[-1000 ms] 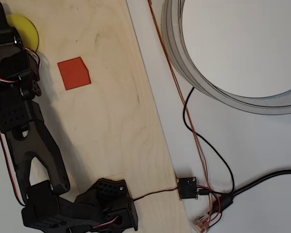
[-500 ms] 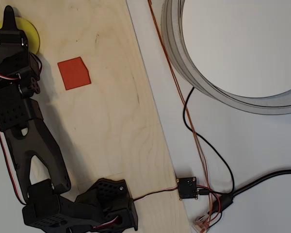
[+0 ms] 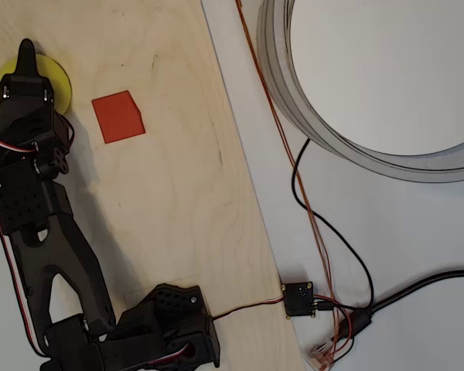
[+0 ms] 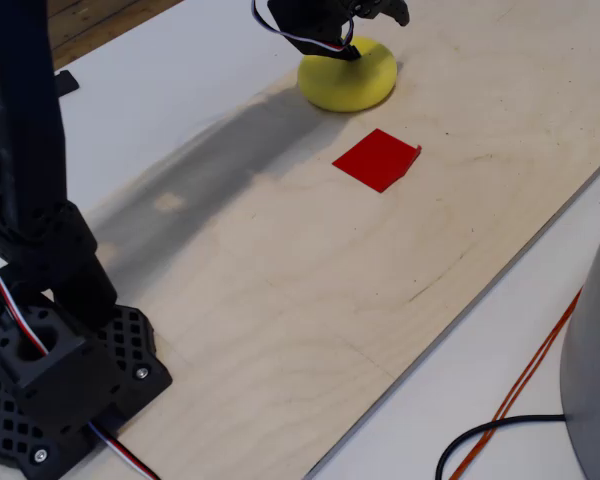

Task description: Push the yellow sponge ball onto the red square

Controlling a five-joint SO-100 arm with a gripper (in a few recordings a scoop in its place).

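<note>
Yellow sponge ball [image 3: 56, 83] sits under my tool [image 3: 27, 52], red square [image 3: 118, 117] just right and nearer overhead; tool's opening I cannot tell.

The arm [image 3: 39, 232] is built entirely of matte black printed plastic, seen along the left of the overhead view. Its base [image 4: 55, 385] at the lower left of the fixed view is perforated with a grid of square holes and fastened with silver screws. Red, white and black servo wires [image 3: 8, 143] are looped along the links. The gripper [image 3: 27, 58] is ended by a narrow, pointed black finger.
</note>
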